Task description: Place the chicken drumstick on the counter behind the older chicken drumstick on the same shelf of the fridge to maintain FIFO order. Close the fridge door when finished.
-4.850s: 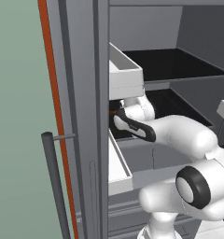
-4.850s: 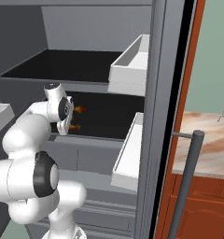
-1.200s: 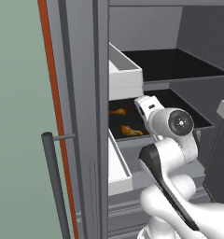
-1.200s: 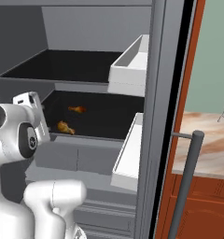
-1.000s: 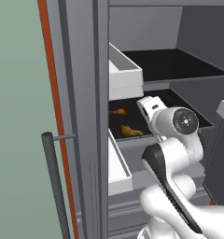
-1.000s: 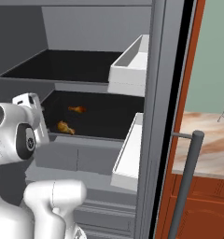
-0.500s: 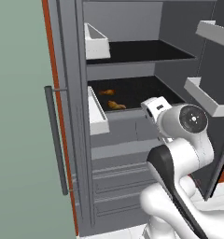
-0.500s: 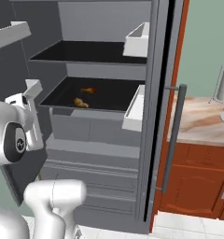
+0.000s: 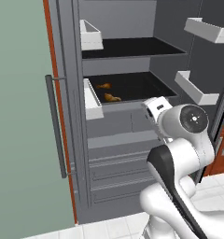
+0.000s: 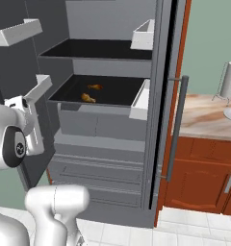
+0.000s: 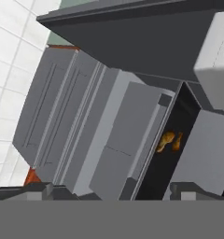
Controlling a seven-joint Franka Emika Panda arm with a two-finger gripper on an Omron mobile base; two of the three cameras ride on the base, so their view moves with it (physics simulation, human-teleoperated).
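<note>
Over the last second my base had backed away from the tall grey French-door fridge (image 9: 128,116), so that far more of it filled both base views, and my arm had drawn out of the compartment. That told me the placing step was finished: two small brown-orange cooked chicken drumsticks lay on the wide flat black lower shelf (image 9: 142,86), toward its left side, one (image 9: 103,86) nearer the back edge and the other (image 9: 112,97) nearer the front edge, close together but apart. From the right base view the same pair read as one (image 10: 94,87) behind the other (image 10: 88,98). Which was the newer one I could not tell from looks alone. My two-finger gripper (image 11: 116,189) carried nothing; only the two dark tips showed at the bottom of the hand view, set wide apart, so I judged it released and empty. What remained was closing the fridge. Both doors stood open: the left door with its long vertical bar handle (image 9: 55,126) and white box-shaped door bins (image 9: 92,99), and the right door with its own grey bar handle (image 10: 175,127). Beyond that door sat the beige marble-patterned counter (image 10: 204,115) on reddish-brown wooden cabinets (image 10: 199,175), with a white paper-towel roll (image 10: 230,79) standing near its back edge. My own white arm hung between the doors.
</note>
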